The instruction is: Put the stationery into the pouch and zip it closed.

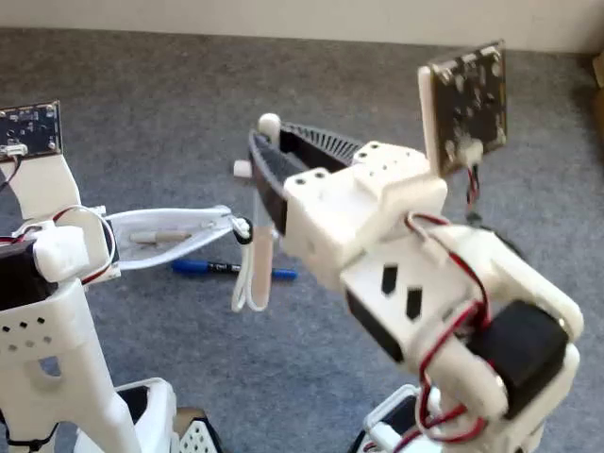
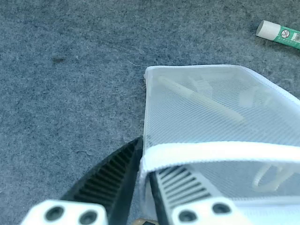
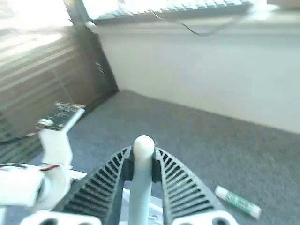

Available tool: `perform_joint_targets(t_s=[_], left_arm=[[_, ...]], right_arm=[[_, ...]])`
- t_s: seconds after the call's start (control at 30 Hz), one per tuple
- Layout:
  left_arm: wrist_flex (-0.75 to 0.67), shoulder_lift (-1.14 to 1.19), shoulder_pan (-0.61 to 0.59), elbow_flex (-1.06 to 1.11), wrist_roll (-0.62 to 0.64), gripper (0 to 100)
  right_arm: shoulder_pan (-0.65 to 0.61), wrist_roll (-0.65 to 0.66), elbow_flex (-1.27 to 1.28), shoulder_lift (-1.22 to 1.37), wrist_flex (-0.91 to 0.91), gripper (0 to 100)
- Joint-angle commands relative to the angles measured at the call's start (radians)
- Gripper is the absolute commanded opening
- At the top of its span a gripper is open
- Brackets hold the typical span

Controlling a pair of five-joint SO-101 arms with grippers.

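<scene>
Right gripper (image 3: 143, 157) pinches a slim, rigid, likely slippery white stick (image 3: 143, 146); left gripper (image 2: 146, 158) clamps the limp mesh pouch (image 2: 201, 112) by its stiffer rim.

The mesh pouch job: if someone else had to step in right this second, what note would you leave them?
Left pincer: shut on the rim of the open pouch.
Right pincer: shut on a white stick, held upright by the pouch's end.
Done: one pale pen-shaped item is inside the pouch.
On the carpet: a blue pen beside the pouch, a glue stick farther off.
Left to do: put in the white stick, blue pen and glue stick, then zip it shut.
</scene>
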Motion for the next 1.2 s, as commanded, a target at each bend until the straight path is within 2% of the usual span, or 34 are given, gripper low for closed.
perform_joint_targets(t_s=[0.0, 0.27, 0.47, 0.8, 1.17], left_arm=[[0.002, 0.013, 0.016, 0.005, 0.003, 1], [0.002, 0.013, 0.016, 0.005, 0.003, 1], [0.002, 0.013, 0.016, 0.005, 0.003, 1], [0.003, 0.013, 0.016, 0.005, 0.003, 1], [0.003, 0.013, 0.016, 0.005, 0.003, 1]], right_arm=[[-0.062, -0.011, -0.005, -0.038, -0.074, 0.5], [-0.091, -0.011, 0.038, -0.035, -0.249, 0.5], [-0.091, -0.009, 0.26, -0.045, -0.507, 0.5], [-0.13, -0.005, 0.499, -0.045, -0.751, 0.5], [-0.131, -0.003, 0.839, -0.045, -1.142, 0.5]])
